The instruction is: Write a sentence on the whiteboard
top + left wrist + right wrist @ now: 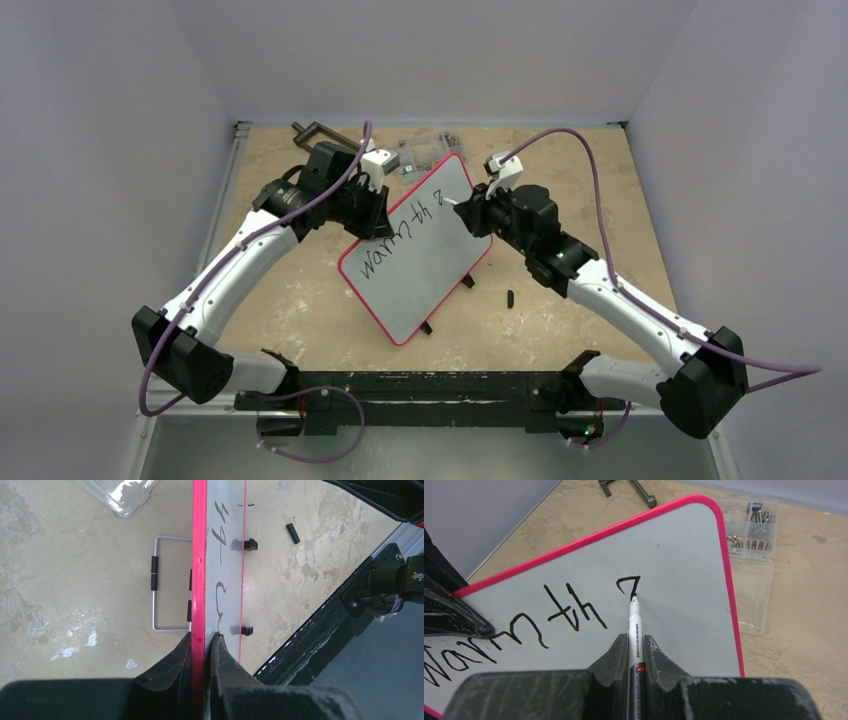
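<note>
A white rectangular whiteboard with a thin red rim and small black feet [420,255] sits diagonally at the middle of the surface. One short end points toward the far edge. It appears propped at a tilt rather than lying flat.

The left gripper [372,215] is clamped narrowly on the board's left long rim, steadying it. The right gripper [634,640] is closed tight around a slim white marker pen with a black tip [633,622]. The tip touches the board at the foot of a fresh hooked stroke.

The black handwritten sentence [554,625] so far reads "warmth", followed by that single stroke. It runs toward the board's far short end.

Several things could go wrong. Pen pressure could pivot the tilted board in the left grip and skew the letters. Little white space is left before the far rim, so the line could crowd or run off. The right gripper could drag across wet ink when it shifts for a second line.

The surface is a tan, mottled, scuffed tabletop [600,200]. A clear plastic box of small metal parts [425,152] lies near the far edge, just beyond the board. A dark metal clamp-like tool [315,132] lies toward the far left corner. A small black stub [511,298] rests right of the board. Plain pale grey walls close in three sides.
</note>
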